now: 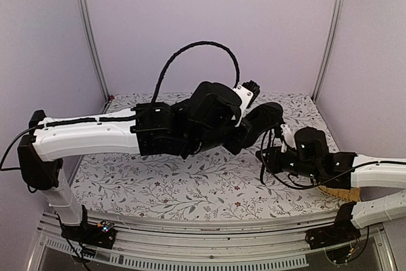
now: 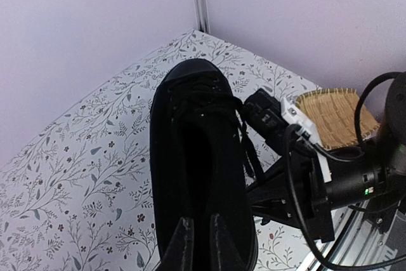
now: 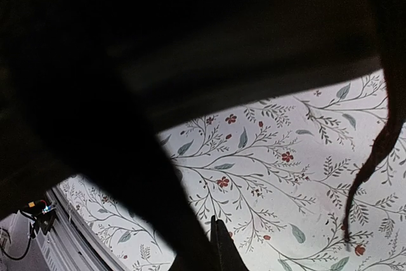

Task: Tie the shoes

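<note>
right gripper [image 3: 216,245], nearest, jaws together beside a dangling lace [image 3: 374,150], pinch unclear; beyond, left gripper [image 2: 200,245] clamped on the heel of the shoe [image 2: 196,157], toe toward the far corner of the table [image 2: 76,157], probably steadying it for knotting.

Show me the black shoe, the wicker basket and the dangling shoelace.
black shoe [image 2: 200,163]: left wrist view, the dark opening behind the laces.
wicker basket [image 2: 330,115]: left wrist view, its woven floor.
dangling shoelace [image 3: 377,150]: right wrist view, the middle of the strand.
</note>
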Controlling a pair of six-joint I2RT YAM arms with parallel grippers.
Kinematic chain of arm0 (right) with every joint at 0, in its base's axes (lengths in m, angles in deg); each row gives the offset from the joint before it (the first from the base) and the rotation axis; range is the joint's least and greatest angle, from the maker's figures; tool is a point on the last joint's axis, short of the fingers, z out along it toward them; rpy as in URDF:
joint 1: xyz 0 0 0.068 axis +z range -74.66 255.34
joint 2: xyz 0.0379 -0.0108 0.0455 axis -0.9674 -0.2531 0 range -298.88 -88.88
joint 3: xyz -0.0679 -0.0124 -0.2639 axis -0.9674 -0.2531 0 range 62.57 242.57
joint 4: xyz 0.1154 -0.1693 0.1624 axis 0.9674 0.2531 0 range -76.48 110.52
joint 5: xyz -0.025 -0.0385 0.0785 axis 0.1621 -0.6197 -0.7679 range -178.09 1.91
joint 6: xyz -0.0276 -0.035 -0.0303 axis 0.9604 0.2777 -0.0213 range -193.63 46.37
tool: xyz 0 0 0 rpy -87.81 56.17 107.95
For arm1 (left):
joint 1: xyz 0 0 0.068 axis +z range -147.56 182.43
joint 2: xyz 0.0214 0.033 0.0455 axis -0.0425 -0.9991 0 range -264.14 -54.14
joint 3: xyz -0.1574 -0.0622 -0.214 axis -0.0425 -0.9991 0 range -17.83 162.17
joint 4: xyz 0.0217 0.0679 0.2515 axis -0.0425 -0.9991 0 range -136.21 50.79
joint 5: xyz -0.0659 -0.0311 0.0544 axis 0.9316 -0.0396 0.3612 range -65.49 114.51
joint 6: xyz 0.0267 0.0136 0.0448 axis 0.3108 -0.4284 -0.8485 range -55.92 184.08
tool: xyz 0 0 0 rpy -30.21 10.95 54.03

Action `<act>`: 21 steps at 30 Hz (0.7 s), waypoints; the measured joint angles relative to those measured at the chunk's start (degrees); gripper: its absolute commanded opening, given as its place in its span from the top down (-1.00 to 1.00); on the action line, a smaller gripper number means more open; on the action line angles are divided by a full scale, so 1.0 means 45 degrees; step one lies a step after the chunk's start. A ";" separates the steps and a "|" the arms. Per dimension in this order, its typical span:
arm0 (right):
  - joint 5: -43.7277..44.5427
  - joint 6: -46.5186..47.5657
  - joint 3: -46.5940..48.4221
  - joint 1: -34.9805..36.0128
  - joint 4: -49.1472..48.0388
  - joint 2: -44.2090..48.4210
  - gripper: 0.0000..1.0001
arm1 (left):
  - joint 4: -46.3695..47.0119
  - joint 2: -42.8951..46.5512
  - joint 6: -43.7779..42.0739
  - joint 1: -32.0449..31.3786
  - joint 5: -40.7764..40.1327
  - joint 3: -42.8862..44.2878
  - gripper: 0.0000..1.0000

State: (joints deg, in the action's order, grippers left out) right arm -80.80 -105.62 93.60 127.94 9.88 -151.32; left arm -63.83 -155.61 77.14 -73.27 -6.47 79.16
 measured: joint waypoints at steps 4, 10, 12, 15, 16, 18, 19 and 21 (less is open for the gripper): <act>0.0753 -0.0039 0.0024 0.0000 0.0826 0.1535 0.90 | 0.0593 -0.0024 -0.0219 0.0015 0.0024 -0.0092 1.00; 0.0908 -0.0087 0.0024 0.0000 0.1093 0.0714 0.95 | 0.2045 0.0316 0.0476 0.0049 -0.1234 -0.3109 1.00; 0.0675 -0.0180 0.0019 0.0000 0.1069 -0.0466 0.95 | 0.1957 0.0316 0.1345 -0.0005 -0.1724 -0.4464 1.00; 0.0044 -0.0374 0.0019 0.0005 0.1005 -0.1982 0.96 | 0.0869 -0.0024 0.3181 -0.0136 -0.2356 -0.5751 1.00; -0.0185 -0.0423 0.0019 0.0010 0.0957 -0.2356 0.96 | 0.0364 -0.0219 0.3895 -0.0233 -0.2492 -0.5969 1.00; -0.0709 -0.0607 0.0019 0.0136 0.0884 -0.3089 0.96 | -0.0151 -0.0636 0.5100 -0.0529 -0.2676 -0.6071 0.87; -0.0903 -0.0704 0.0019 0.0272 0.0879 -0.3347 0.96 | -0.0194 -0.0777 0.5576 -0.0680 -0.2667 -0.6071 0.52; -0.1253 -0.0908 0.0019 0.0554 0.0884 -0.3487 0.96 | -0.0325 -0.0884 0.6178 -0.0986 -0.2497 -0.6067 -0.10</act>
State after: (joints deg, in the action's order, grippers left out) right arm -86.44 -109.70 93.69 130.43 13.86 -167.01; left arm -65.29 -159.59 104.94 -77.70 -17.71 51.86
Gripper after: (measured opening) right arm 0.022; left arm 0.141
